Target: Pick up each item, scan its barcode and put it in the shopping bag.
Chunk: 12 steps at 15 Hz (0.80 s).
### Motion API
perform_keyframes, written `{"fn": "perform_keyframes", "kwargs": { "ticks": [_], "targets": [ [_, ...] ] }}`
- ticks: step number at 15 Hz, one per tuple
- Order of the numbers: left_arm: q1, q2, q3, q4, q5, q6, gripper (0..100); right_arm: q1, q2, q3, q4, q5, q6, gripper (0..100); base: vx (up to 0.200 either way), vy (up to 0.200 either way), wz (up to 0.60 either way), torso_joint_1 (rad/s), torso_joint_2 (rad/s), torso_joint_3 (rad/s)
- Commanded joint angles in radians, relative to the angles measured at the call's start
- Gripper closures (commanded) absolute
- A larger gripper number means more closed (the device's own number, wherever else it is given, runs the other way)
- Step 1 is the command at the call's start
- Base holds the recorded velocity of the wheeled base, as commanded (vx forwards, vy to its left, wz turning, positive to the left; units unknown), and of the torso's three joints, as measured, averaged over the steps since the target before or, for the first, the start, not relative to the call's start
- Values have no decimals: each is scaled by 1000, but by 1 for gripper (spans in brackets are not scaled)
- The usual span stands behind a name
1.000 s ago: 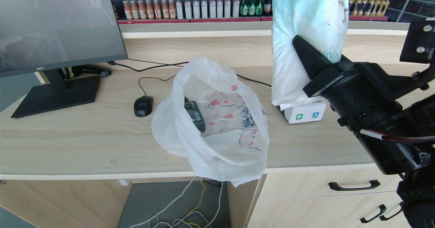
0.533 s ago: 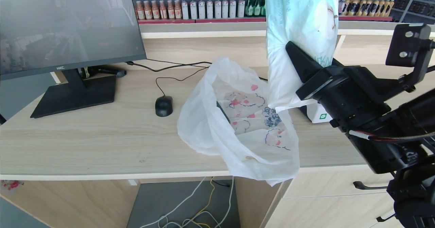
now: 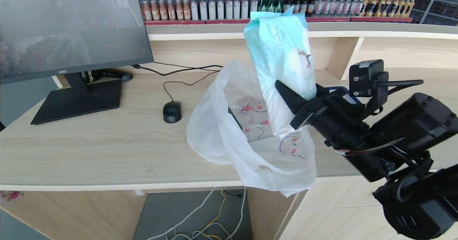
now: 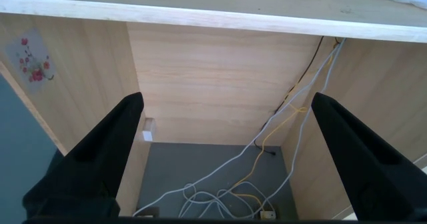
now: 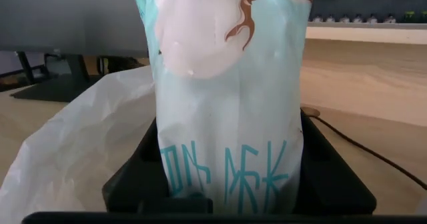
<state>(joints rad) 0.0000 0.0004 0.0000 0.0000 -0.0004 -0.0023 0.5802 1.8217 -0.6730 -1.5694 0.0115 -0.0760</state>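
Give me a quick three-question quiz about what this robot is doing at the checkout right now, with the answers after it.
1. True or false: the right gripper holds the soft pack upright, its lower end at the mouth of the shopping bag.
2. What lies on the counter between the monitor and the bag? A) mouse B) bottle C) keyboard
3. Fill in: the left gripper, down at the counter's front edge, is ___ (open or shut).

Key: 1 true; 2 A; 3 open.
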Motion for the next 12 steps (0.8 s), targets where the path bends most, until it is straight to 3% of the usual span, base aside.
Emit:
{"fn": "perform_keyframes", "kwargs": {
  "ticks": [1, 9, 12],
  "targets": [
    [0, 0, 0, 0, 0, -1, 0, -11, 74, -8, -1, -1, 16, 100, 0, 0, 0, 0, 0, 0],
    [0, 0, 0, 0, 0, -1, 0, 36, 33, -7, -1, 2, 18, 100, 0, 0, 0, 0, 0, 0],
    [0, 0, 0, 0, 0, -1, 0, 47, 21, 73, -1, 4, 16, 100, 0, 0, 0, 0, 0, 0]
  ]
}}
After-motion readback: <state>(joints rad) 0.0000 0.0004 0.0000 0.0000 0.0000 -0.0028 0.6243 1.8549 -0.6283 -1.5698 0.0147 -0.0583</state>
